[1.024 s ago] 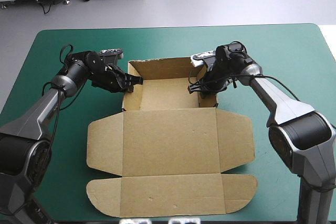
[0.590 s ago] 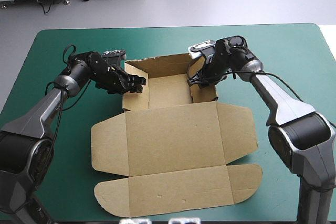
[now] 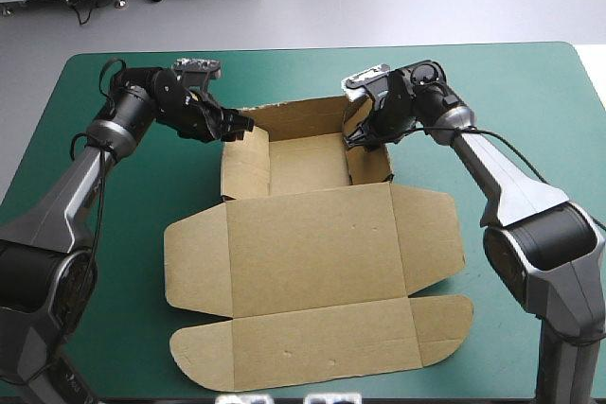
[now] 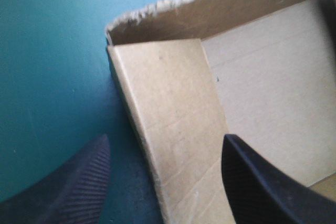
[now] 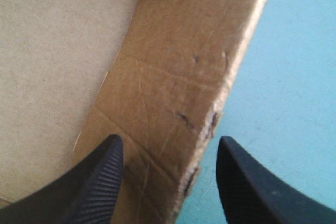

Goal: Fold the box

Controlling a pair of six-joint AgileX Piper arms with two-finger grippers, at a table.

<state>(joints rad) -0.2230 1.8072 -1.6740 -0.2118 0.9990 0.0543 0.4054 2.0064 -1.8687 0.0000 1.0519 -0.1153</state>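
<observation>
The brown box [image 3: 305, 164] lies mid-table as an open tray with its walls raised. Its lid [image 3: 312, 245] lies flat toward the near edge. My left gripper [image 3: 239, 126] is open at the tray's far-left corner. In the left wrist view the left wall [image 4: 173, 129] runs between the spread fingers of the left gripper [image 4: 167, 140], one over the teal-green cover and one over the tray floor. My right gripper [image 3: 358, 135] is open at the far-right corner. In the right wrist view its fingers straddle the right wall [image 5: 178, 93] of the box, the right gripper [image 5: 169, 139] gripping nothing.
The lid's side flaps [image 3: 431, 238] and the long front flap [image 3: 322, 352] spread flat, reaching close to the table's near edge. Bare teal-green cover [image 3: 104, 243] lies on both sides of the box and behind it.
The box has turned slightly and slid a little. My left gripper has risen a little at the left wall near the far-left corner. The right gripper has stayed at the right wall.
</observation>
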